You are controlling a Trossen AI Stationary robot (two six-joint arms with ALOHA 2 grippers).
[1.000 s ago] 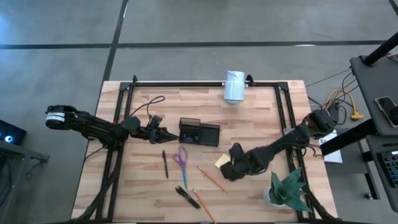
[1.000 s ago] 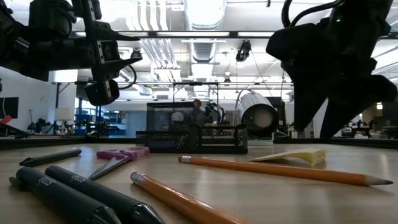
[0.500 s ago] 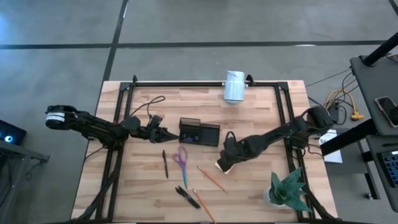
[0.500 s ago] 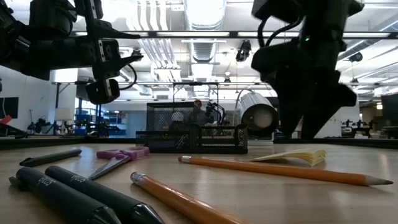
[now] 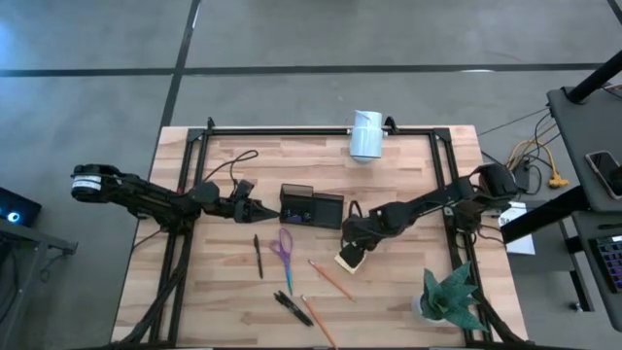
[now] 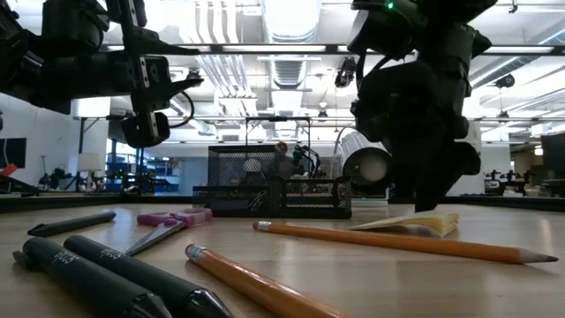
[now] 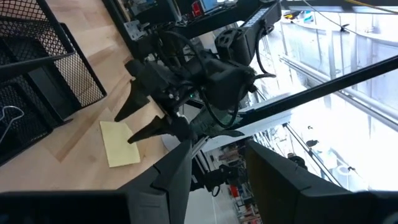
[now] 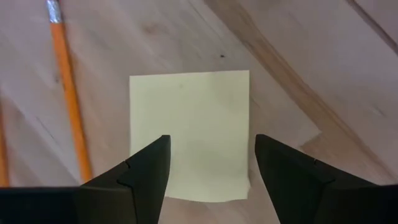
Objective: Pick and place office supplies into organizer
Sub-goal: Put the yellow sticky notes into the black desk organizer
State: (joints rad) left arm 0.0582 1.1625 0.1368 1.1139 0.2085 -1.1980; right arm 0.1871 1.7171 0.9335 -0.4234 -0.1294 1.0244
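Note:
The yellow sticky-note pad (image 8: 189,134) lies flat on the wooden table, near the centre in the high view (image 5: 346,260). My right gripper (image 8: 211,165) is open just above it, pointing down, with one finger over each side of the pad; the low view shows the gripper (image 6: 433,199) close over the pad (image 6: 415,221). The black mesh organizer (image 5: 311,207) stands left of it. My left gripper (image 5: 260,208) is open and waits beside the organizer's left end. Purple scissors (image 5: 282,245), a black pen (image 5: 258,255) and an orange pencil (image 5: 330,279) lie toward the near edge.
Black markers (image 5: 292,306) and a second pencil (image 5: 317,331) lie near the table's near edge. A white cylinder (image 5: 366,134) sits at the far edge and a green spiky plant (image 5: 449,297) at the near right corner. Black frame rails (image 5: 442,175) run along the sides.
My right gripper has moved toward the table's left and slightly toward the far edge, from beside the sticky-note pad to over it. It has also come down a little. The pad has stayed where it was.

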